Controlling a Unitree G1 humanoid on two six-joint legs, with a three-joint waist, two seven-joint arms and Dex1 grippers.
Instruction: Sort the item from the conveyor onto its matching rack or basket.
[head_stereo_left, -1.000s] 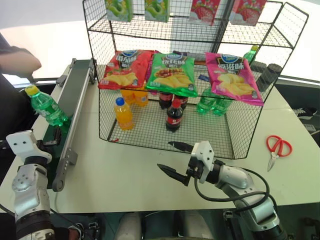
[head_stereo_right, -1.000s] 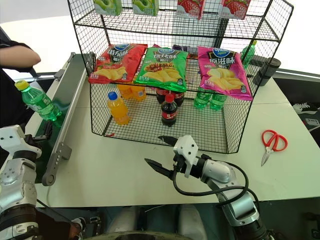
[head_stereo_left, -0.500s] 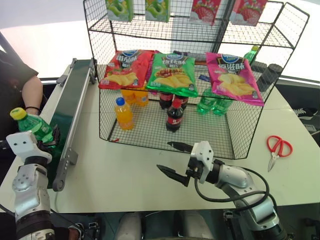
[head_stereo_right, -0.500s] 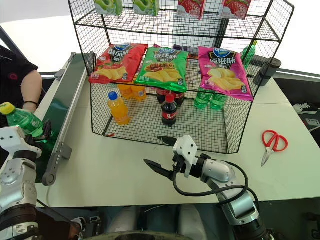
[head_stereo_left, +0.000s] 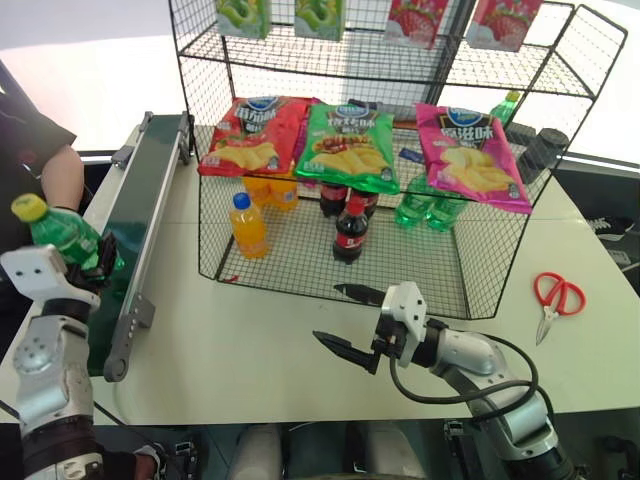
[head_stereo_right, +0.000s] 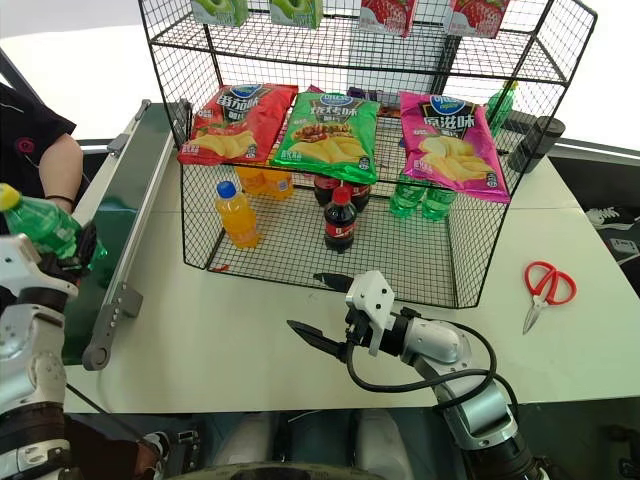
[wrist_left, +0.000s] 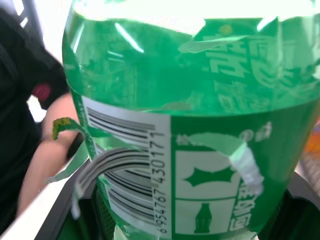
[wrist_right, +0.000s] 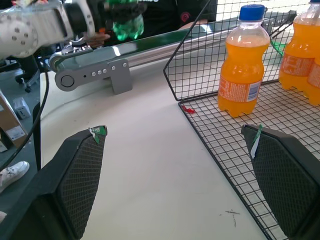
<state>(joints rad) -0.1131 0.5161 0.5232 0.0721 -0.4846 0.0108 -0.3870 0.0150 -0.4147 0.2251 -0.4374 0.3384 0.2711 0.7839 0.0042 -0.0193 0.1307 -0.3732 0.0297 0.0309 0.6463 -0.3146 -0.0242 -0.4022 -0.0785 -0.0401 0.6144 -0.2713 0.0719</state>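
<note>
**Left hand grips the green bottle beside the conveyor**

The left hand (head_stereo_left: 92, 268) is closed on the green soda bottle (head_stereo_left: 62, 234), holding it by its lower body so that the bottle leans, its yellow cap (head_stereo_left: 29, 207) tipped up and away from the hand toward the person's arm (head_stereo_left: 62, 177) just beyond. In the left wrist view the bottle's label and barcode press close between the fingers. The conveyor (head_stereo_left: 140, 220) runs along the inner side of this hand, just beside it, its dark-green belt stretching away toward the far end of the counter (head_stereo_left: 250, 330).

The right hand (head_stereo_left: 352, 321) hangs low over the counter with its fingers spread wide and nothing between them. Directly ahead of it stands the black wire rack (head_stereo_left: 400, 260), its front edge near the upper fingertip. On the rack's bottom tier, beyond this hand, are an orange-drink bottle (head_stereo_left: 246, 225), a cola bottle (head_stereo_left: 348, 229) and green bottles (head_stereo_left: 425, 210), under three chip bags (head_stereo_left: 347, 146). Red scissors (head_stereo_left: 552, 297) lie on the counter well off to this hand's outer side.
</note>
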